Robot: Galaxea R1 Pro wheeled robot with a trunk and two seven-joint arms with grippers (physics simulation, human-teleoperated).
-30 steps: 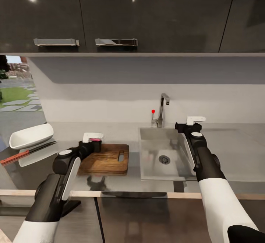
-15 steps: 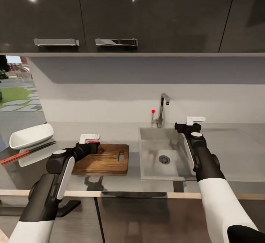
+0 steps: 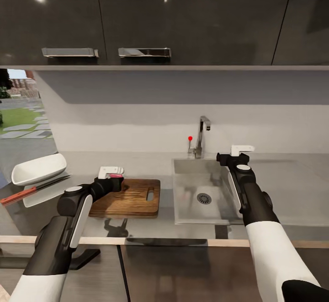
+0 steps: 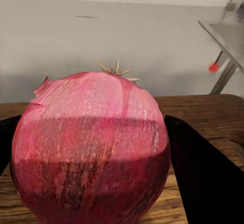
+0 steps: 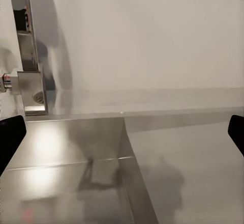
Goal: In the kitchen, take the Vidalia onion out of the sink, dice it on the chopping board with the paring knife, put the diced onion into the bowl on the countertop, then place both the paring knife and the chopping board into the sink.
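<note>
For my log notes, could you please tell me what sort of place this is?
A kitchen, most likely: a rectangular stainless-steel sink with a chrome tap, a brown wooden chopping board on the grey worktop, and glossy dark wall cabinets above.

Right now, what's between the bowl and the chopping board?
Head view: the knife, red handle toward the counter's edge, lying beside the bowl; then bare countertop up to the board.

Wood, steel and papery skin on a smooth grey bench

The Vidalia onion [image 4: 91,147] has dry, papery pink-red skin with fine streaks and a soft sheen. The chopping board [image 3: 130,197] is brown wood with visible grain (matt finish). The sink [image 3: 203,192] looks like brushed steel, mildly reflective; its tap [image 3: 201,136] is shiny chrome. The bench [image 3: 292,192] is smooth grey. The bowl [image 3: 39,169] is glossy white. Upper cabinets [image 3: 183,18] are dark and glossy.
</note>
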